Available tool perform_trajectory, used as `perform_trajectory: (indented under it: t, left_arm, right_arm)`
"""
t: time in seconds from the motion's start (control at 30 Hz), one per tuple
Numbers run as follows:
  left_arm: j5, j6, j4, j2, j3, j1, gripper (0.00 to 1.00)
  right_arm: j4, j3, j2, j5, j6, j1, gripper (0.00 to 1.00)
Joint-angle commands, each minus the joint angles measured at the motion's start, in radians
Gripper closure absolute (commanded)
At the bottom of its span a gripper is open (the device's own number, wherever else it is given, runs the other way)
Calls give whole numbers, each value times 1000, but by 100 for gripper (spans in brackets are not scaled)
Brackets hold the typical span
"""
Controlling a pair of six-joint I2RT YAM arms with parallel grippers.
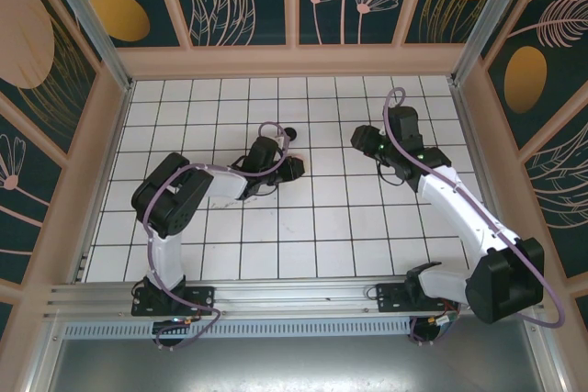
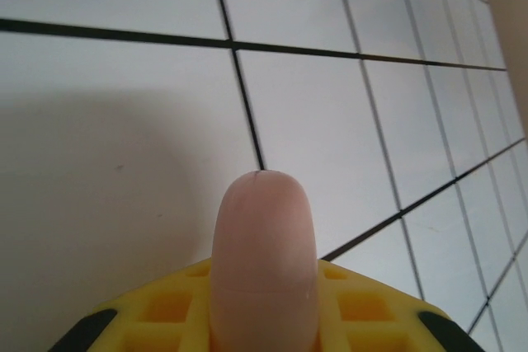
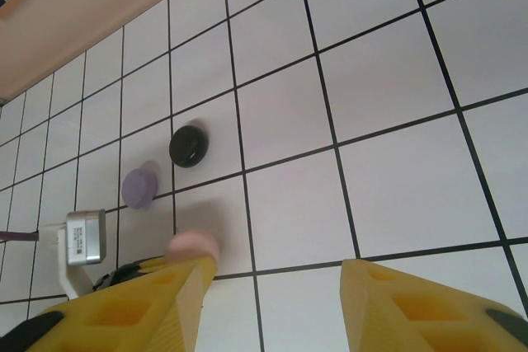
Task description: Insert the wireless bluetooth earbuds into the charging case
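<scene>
Item 1, left hand (image 2: 264, 307): I log it closed narrow on a pink charging case (image 2: 264, 237). The case stands upright between the yellow fingers (image 2: 165, 311), with the white tiled desk (image 2: 124, 121) behind it.

Item 2, right hand (image 3: 276, 286): I log it half open, holding nothing.

Item 3, ahead of my right hand: black disc (image 3: 188, 145) and purple disc (image 3: 139, 188), near each other on the tiles. The pink disc (image 3: 192, 246) is the case in my left hand, well away from my right fingertips.

Pink charging case (image 2: 264, 253) upright, purple case (image 3: 139, 188), black case (image 3: 189, 145) lying flat
</scene>
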Motion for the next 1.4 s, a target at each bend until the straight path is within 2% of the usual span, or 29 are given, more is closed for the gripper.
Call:
perform_trajectory:
  t: [0.0, 0.07, 0.13, 0.17, 0.2, 0.23, 0.37, 0.53, 0.57, 0.73, 0.83, 1.0, 1.1, 1.2, 1.37]
  left_arm:
    - [-35, 18, -76, 26, 29, 4, 72]
    - [-51, 33, -103, 24, 30, 4, 66]
    - [-71, 52, -142, 19, 30, 4, 50]
    - [-79, 59, -152, 13, 58, 4, 40]
    - [-91, 67, -161, 5, 60, 4, 7]
    - [-106, 75, -169, -9, 58, 4, 1]
    - [-184, 116, -239, -83, 60, 6, 1]
    - [-280, 210, -326, -243, 63, 5, 1]
    - [-298, 228, -335, -283, 62, 6, 1]
    - [-422, 338, -373, -477, 54, 7, 1]
    - [-527, 439, -340, -595, -1, 6, 1]
    - [-723, 651, -148, -813, -188, 6, 1]
    - [-795, 830, 12, -924, -327, 5, 1]
    - [-829, 937, 114, -1006, -429, 32, 1]
    - [-775, 903, 176, -1110, -546, 177, 1]
  right_arm:
    - [9, 15, -26, 5, 5, -7, 51]
    - [3, 28, -27, 4, 4, -8, 50]
    - [-5, 45, -27, 3, 4, -8, 49]
    - [-8, 53, -28, 1, 2, -8, 49]
    - [-14, 61, -29, 2, 1, -8, 49]
    - [-20, 71, -29, 3, 0, -9, 49]
    - [-46, 97, -38, 15, -9, -19, 39]
    - [-68, 108, -66, 81, -31, -40, 3]
    - [-69, 105, -71, 102, -34, -48, 1]
    - [-38, 69, -75, 287, -96, -70, 1]
    - [9, 25, -77, 401, -137, -101, 1]
    - [217, -126, -110, 575, -219, -168, 1]
    - [369, -224, -116, 651, -254, -195, 1]
    - [481, -288, -85, 644, -288, -215, 1]
    - [726, -419, -48, 573, -365, -220, 1]
